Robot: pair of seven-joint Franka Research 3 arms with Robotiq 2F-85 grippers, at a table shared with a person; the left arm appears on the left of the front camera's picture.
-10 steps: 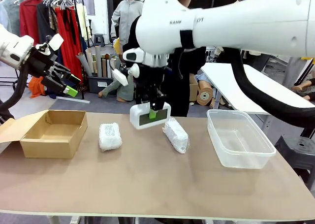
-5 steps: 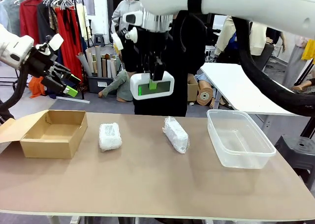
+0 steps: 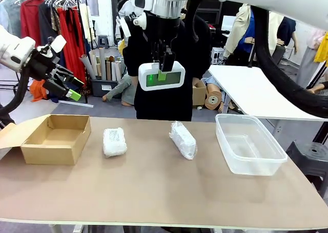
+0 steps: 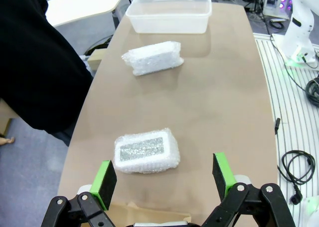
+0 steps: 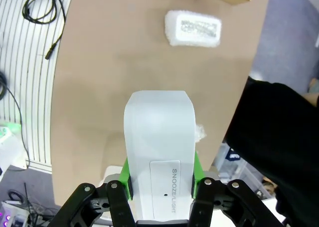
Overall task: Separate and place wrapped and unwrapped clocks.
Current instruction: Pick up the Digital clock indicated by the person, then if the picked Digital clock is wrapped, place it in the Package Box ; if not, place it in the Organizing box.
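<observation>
My right gripper (image 3: 163, 75) is shut on the unwrapped clock (image 3: 162, 77), a white rounded body with a dark screen, held high above the table's far edge. In the right wrist view the clock (image 5: 158, 137) sits between the green pads (image 5: 125, 174). Two wrapped clocks lie on the table: one (image 3: 114, 142) near the cardboard box, one (image 3: 183, 140) at the middle. The left wrist view shows both bundles, near (image 4: 146, 150) and far (image 4: 152, 58). My left gripper (image 3: 72, 87) hangs open above the box, nothing between its fingers (image 4: 105, 179).
An open cardboard box (image 3: 54, 139) stands at the table's left. A clear plastic tub (image 3: 249, 144) stands at the right (image 4: 168, 12). A person in black (image 3: 164, 100) stands at the far edge behind the held clock. Another wrapped bundle (image 5: 193, 29) appears below in the right wrist view.
My right gripper has risen from well above the table to higher still, carrying the unwrapped clock. The left arm and both bundles have stayed put.
</observation>
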